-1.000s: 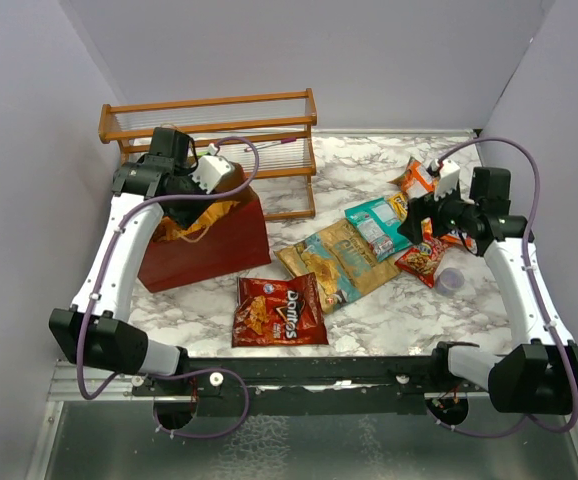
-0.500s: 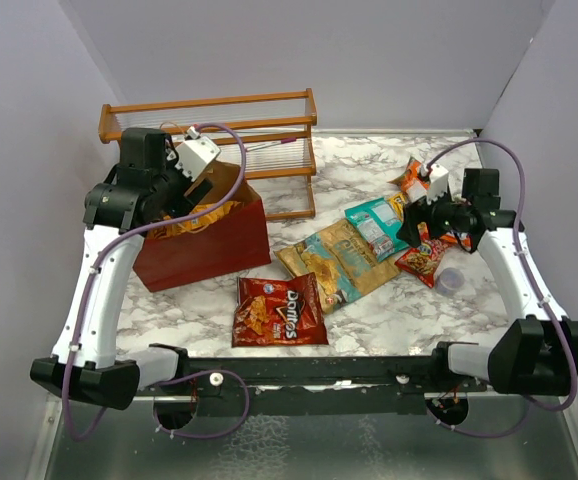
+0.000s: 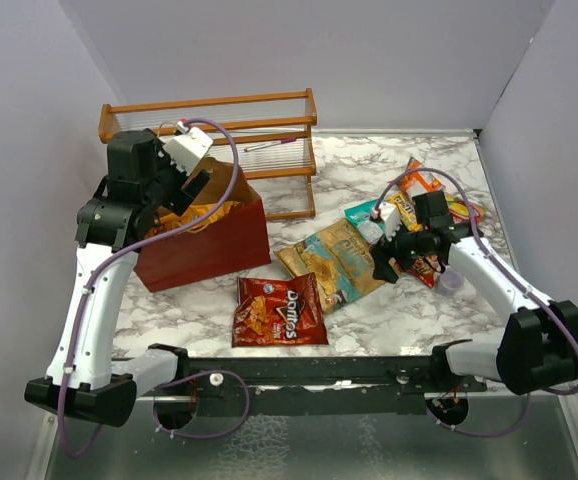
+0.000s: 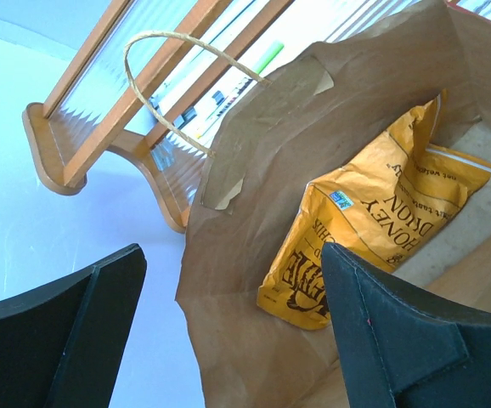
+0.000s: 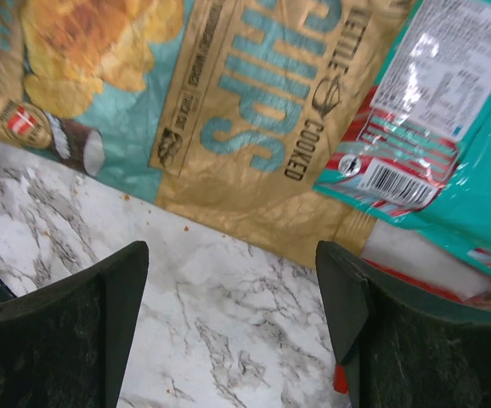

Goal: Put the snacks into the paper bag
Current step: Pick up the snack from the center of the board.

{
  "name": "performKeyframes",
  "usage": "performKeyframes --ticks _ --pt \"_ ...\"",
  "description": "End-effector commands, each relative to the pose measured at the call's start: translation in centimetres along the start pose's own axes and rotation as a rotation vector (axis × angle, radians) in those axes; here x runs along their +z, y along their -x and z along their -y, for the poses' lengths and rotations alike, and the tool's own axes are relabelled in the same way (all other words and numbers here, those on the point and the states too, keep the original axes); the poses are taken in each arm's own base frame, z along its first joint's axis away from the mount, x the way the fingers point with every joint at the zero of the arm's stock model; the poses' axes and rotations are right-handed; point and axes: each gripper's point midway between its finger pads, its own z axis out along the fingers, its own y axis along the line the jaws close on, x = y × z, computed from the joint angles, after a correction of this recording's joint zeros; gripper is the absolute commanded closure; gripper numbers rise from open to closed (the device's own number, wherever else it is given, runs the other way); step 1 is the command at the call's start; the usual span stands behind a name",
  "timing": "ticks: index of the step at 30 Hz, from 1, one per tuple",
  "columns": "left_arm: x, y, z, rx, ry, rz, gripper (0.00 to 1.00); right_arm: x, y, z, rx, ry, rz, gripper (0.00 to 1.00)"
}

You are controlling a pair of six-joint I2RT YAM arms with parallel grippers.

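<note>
Lying just ahead of the right gripper (image 5: 230, 255): tan-and-teal chip bag (image 5: 228, 110)

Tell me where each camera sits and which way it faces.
Top external: fixed above and behind the arm bases, looking down at the marble table; the left arm and right arm show.
Left wrist: over the paper bag, looking in at a yellow packet; its black fingers show.
Right wrist: close above the kettle chips bag and a teal packet; its fingers show.
Shared: top and left wrist both show the paper bag and wooden rack.
</note>
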Motion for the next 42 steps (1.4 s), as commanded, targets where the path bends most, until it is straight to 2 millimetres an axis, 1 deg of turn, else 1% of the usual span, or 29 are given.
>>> performKeyframes --ticks 1,3,8,10,12,14,20,24,30,36,42 --pt "-0.3 1.2 0.3 -0.02 -0.01 0.07 0.13 1.6 -2.7 1.1 -0.039 -0.073 -0.101 0.2" --pt "-0.3 0.9 0.6 -0.014 -0.019 0.066 0.13 2.3 -3.4 1.3 -0.033 -0.091 -0.112 0.2" --pt "-0.3 0.7 0.8 -0.002 -0.024 0.065 0.13 3.3 -4.8 3.8 0.029 -0.214 -0.164 0.21" --pt "-0.4 0.6 0.9 0.0 -0.031 0.069 0.13 3.6 -5.2 4.7 0.055 -0.25 -0.194 0.22" --pt "-0.4 0.5 1.0 0.004 -0.035 0.068 0.13 3.6 -5.2 5.5 0.068 -0.287 -0.206 0.24" --pt "-0.4 0.4 1.1 0.006 -0.038 0.063 0.13 3.7 -5.0 5.7 0.077 -0.298 -0.201 0.25" --pt "-0.6 0.2 1.1 0.013 -0.034 0.059 0.13 4.4 -4.8 5.5 0.094 -0.259 -0.207 0.25" --pt "-0.7 0.2 0.9 0.023 -0.027 0.058 0.12 4.8 -4.3 5.4 0.087 -0.223 -0.202 0.25" --pt "-0.6 -0.2 1.1 0.029 -0.03 0.049 0.12 5.5 -3.9 4.9 0.07 -0.163 -0.198 0.29" --pt "-0.5 -0.5 1.2 0.037 -0.031 0.039 0.12 6.4 -5.0 4.1 0.067 -0.103 -0.229 0.32" --pt "-0.3 -0.8 1.5 0.036 -0.041 0.033 0.12 6.6 -6.0 4.0 0.077 -0.102 -0.257 0.33"
